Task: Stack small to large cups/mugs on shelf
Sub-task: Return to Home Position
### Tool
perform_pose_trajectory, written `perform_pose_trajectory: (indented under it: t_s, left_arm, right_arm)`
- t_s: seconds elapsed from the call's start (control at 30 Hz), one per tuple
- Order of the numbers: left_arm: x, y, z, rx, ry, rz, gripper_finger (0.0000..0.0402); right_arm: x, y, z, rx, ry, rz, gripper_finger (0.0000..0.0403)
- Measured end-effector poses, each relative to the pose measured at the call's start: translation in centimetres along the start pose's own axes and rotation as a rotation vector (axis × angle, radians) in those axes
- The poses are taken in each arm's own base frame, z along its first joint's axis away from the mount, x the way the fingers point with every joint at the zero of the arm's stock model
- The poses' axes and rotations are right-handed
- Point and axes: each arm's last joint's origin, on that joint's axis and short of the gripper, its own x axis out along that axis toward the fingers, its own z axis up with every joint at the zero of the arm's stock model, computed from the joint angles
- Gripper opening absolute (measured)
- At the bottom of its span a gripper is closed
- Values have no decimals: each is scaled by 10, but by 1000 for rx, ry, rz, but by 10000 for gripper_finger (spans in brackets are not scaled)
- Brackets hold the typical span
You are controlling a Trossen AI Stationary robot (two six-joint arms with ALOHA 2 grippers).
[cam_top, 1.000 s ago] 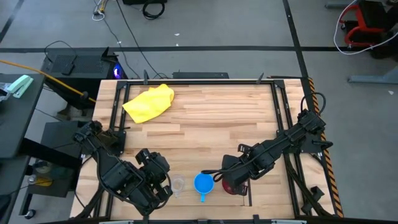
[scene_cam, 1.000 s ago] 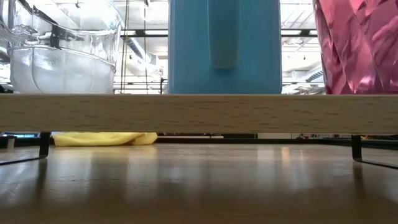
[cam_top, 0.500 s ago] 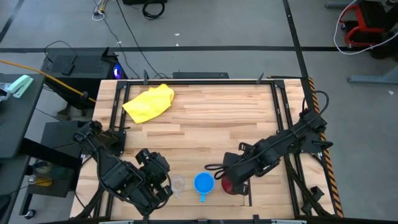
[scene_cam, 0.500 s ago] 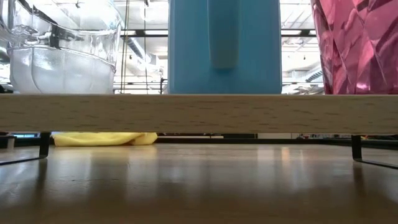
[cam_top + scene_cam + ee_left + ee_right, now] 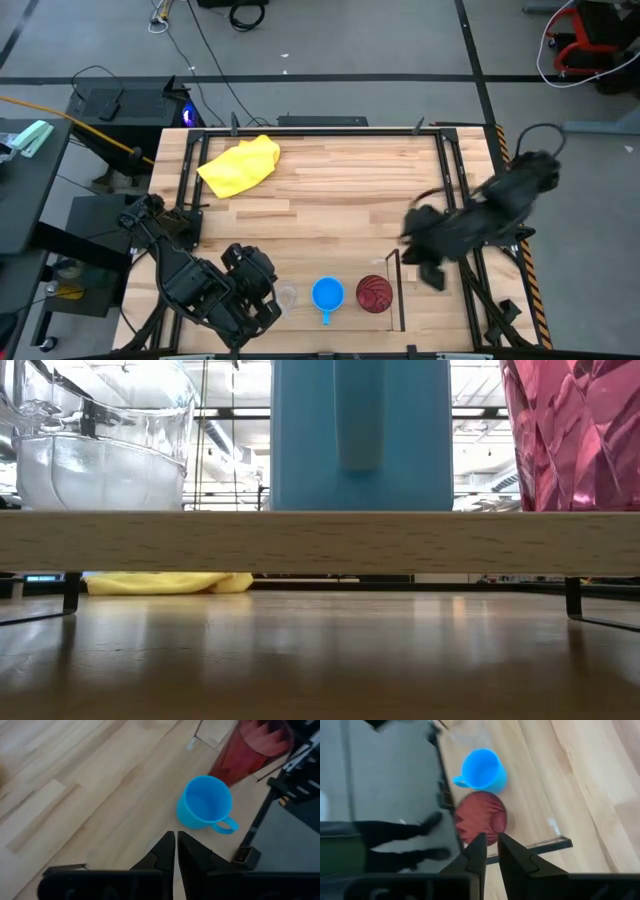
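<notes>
Three vessels stand in a row by their bases on the shelf's wood plank [image 5: 320,542] at the table's near edge. They are a tiny clear cup [image 5: 287,296], a blue mug [image 5: 327,294] with its handle toward the near edge, and a dark red tumbler [image 5: 375,293]. My left gripper [image 5: 270,297] is shut; I cannot tell whether its fingertips [image 5: 167,847] touch the clear cup. My right gripper [image 5: 412,235] is to the right of and beyond the tumbler [image 5: 481,817], well clear of it. It is empty, with a narrow gap between its fingers.
A yellow cloth [image 5: 240,165] lies crumpled at the table's far left. The shelf's thin dark upright [image 5: 401,290] stands just right of the tumbler, and its legs [image 5: 70,592] rest on the table. Black frame rails [image 5: 452,190] run along the table's sides.
My right gripper has let go of the red tumbler and drawn back quickly up and toward the table's right and far side. The tumbler stays upright on the shelf beside the blue mug.
</notes>
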Motion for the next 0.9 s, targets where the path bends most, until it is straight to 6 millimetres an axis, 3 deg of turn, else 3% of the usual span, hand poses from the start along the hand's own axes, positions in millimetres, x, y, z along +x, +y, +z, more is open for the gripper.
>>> perform_pose_trajectory:
  t_s: [0.23, 0.3, 0.4, 0.5, 0.67, 0.8, 0.9]
  left_arm:
    - [0, -4, 2, 116, -16, -35, 21]
    - [0, -5, 3, 186, -23, -44, 18]
    - [-10, 1, 10, 213, -58, -67, 16]
    - [-34, 7, 20, 244, -150, -155, 19]
    - [-92, 27, 23, 346, -387, -264, 28]
    - [-136, 65, 21, 333, -489, -310, 32]
    - [-152, 89, 8, 330, -538, -332, 31]
  right_arm:
    - [-69, -24, -25, -38, -104, 170, 55]
    - [-83, -30, -31, -22, -161, 182, 55]
    - [-98, -29, -39, -130, -288, 218, 55]
    - [-116, -20, -41, -226, -444, 334, 55]
    - [-140, -2, -47, -419, -614, 545, 55]
    - [-140, 5, -54, -462, -625, 573, 55]
    - [-132, 3, -58, -423, -632, 534, 55]
